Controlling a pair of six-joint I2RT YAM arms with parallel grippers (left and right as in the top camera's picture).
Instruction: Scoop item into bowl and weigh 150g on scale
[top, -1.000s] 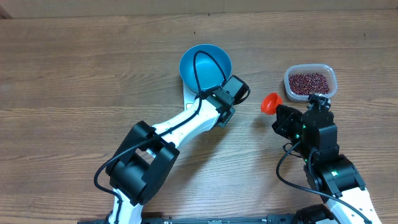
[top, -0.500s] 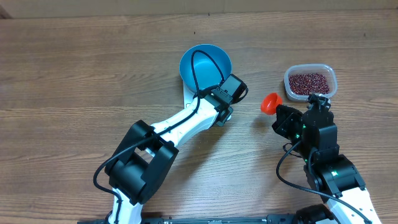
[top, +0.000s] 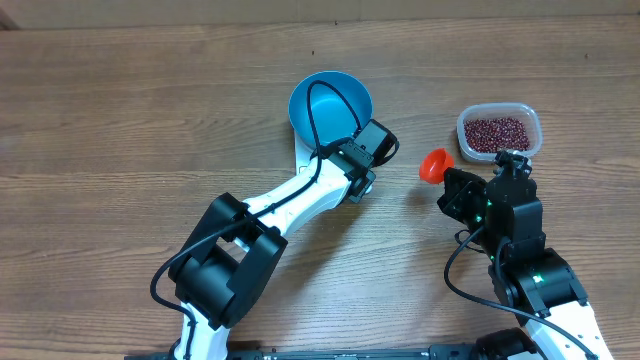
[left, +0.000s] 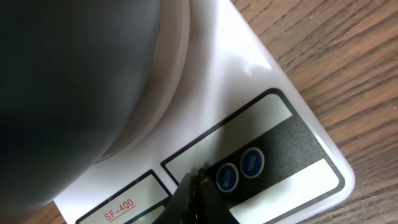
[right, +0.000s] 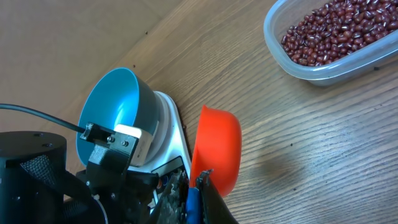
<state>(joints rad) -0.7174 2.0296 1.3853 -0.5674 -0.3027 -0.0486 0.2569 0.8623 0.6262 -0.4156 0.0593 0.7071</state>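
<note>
Almost nothing moved since a second ago: the left gripper (top: 358, 184) only nudged slightly along the near edge of the blue bowl (top: 330, 104), and the right arm has the same pose. The left arm stretches diagonally across the wooden table (top: 120, 120) from its base up to the bowl's near-right side, wrist pitched down. Its fingers (left: 191, 198) are pressed together with nothing between them, tips over the front strip of the white kitchen scale (left: 249, 81), right beside the left one of the two blue buttons (left: 239, 168); actual contact can't be confirmed. The bowl sits on the scale's platform (right: 176, 134), upright, its blue inside showing. The right arm is folded up well to the right of the bowl, wrist pointed back toward it. The right gripper (right: 200, 198) is clamped shut on the handle end of an orange scoop (top: 434, 165), the scoop cup raised between the bowl and the clear plastic tub (top: 462, 131) and tipped on its side. The red beans (top: 497, 131) all lie in a heap in that tub, far right of the bowl, beyond the scoop.
</note>
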